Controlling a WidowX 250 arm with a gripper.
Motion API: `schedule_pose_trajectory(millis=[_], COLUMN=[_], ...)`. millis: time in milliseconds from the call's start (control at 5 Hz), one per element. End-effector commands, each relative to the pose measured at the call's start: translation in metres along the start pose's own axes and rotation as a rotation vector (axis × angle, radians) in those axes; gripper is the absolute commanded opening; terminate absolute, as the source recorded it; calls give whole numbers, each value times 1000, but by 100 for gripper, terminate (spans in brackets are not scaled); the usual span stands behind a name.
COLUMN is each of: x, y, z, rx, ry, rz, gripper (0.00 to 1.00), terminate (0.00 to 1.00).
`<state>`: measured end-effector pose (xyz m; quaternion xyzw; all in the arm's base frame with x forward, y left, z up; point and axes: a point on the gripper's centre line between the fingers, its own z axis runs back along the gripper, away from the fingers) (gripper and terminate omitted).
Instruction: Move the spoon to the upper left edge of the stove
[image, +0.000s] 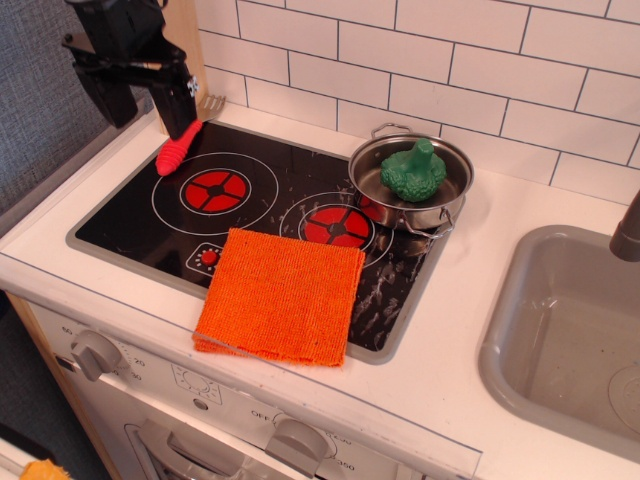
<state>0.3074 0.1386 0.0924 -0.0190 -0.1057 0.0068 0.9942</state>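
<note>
Spoon (180, 148) lies on the stove's (110, 240) upper left edge, handle toward the left burner (215, 190). Above it hangs the tool (133, 92), fingers spread and empty. Placement looks done; only a clean retreat remains.
</note>
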Motion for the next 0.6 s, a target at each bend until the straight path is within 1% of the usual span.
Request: schedule_pose_trajectory(millis=[0,200,400], x=[-7,-7,-7], y=[-22,-22,-22], z=[9,9,9], rx=[33,33,33], ry=[24,24,24], rz=[-80,-80,-80], gripper=[100,100,100], terminate=[0,0,100])
